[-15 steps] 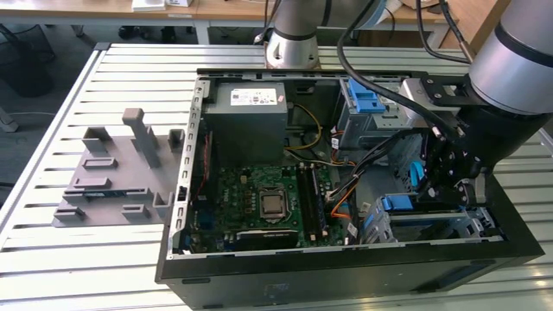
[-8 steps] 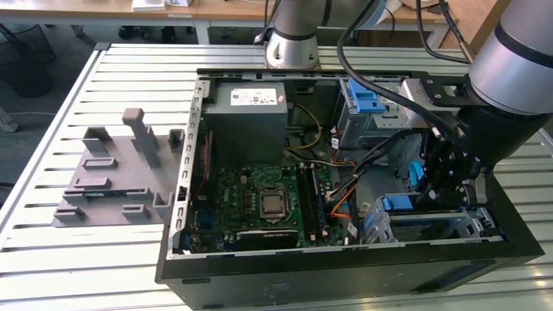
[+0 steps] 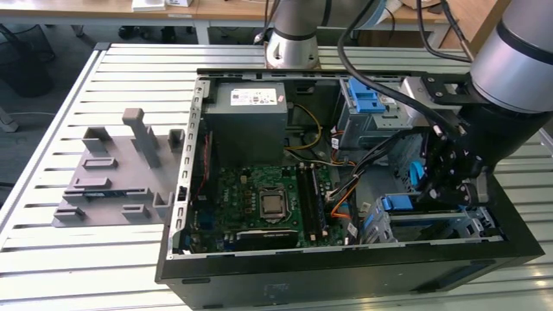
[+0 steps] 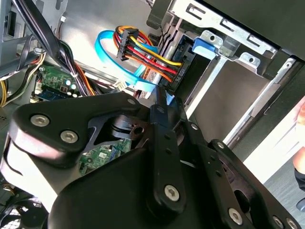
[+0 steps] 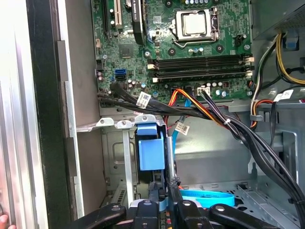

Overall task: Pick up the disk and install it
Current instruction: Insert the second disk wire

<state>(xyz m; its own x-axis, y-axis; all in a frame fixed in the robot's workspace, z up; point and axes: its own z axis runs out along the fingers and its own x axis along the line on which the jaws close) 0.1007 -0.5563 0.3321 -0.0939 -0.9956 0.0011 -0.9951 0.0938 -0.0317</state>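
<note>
while the open computer case [image 3: 186, 194] lies on the slatted metal table [image 3: 52, 259], the gripper [image 3: 449, 178] is lowered into the case at the exterior view's right, above the drive cage [image 3: 441, 227]. in the first wrist view the gripper [image 5: 163, 193] is seen with its fingers [image 5: 174, 190] clenched on the edge of the disk [image 5: 152, 150], which is stood on edge in the metal drive cage [image 5: 119, 162], its blue carrier bracket facing the camera. the motherboard [image 5: 190, 43] is seen beyond the cage, with bundled cables [image 5: 224, 121] running across between them. in the second wrist view a flat blue data cable [image 4: 107, 47] and a coloured power connector [image 4: 143, 50] are seen just beside the bay.
</note>
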